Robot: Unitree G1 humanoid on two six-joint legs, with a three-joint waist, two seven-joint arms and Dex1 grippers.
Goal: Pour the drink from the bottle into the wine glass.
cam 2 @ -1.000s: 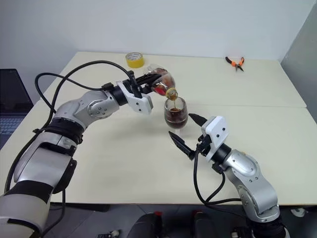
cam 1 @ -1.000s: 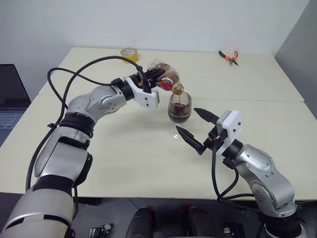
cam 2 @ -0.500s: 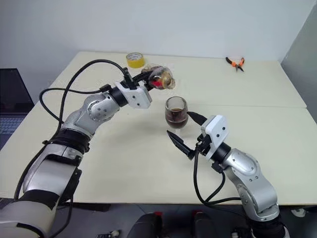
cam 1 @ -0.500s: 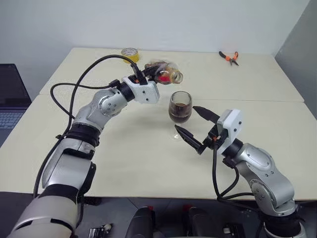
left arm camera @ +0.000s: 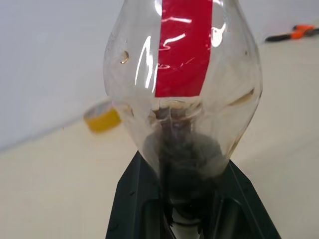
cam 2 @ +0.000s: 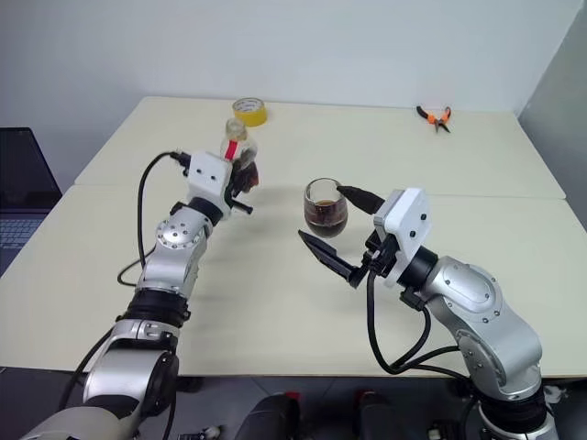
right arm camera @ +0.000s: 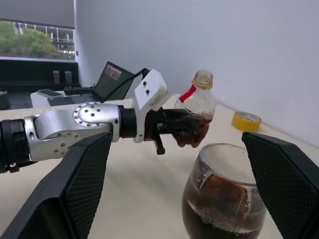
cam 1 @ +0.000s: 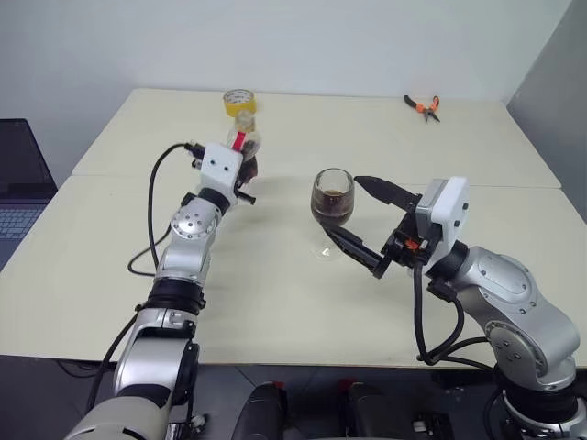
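Bottle (cam 1: pixel 244 139) upright, clamped in left hand (cam 1: pixel 246 170) above desk (cam 1: pixel 275 293) | wine glass (cam 1: pixel 331 200) with dark drink (cam 1: pixel 331 207) standing on desk | right hand (cam 1: pixel 359 220) spread wide, flanking glass, untouching.

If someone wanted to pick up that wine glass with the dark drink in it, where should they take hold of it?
Probably at the rounded bowl of the wine glass, coming level from the side. It stands upright on a thin stem and round foot and holds the drink, so any tilt risks a spill. The right end effector already sits open on either side of the bowl.
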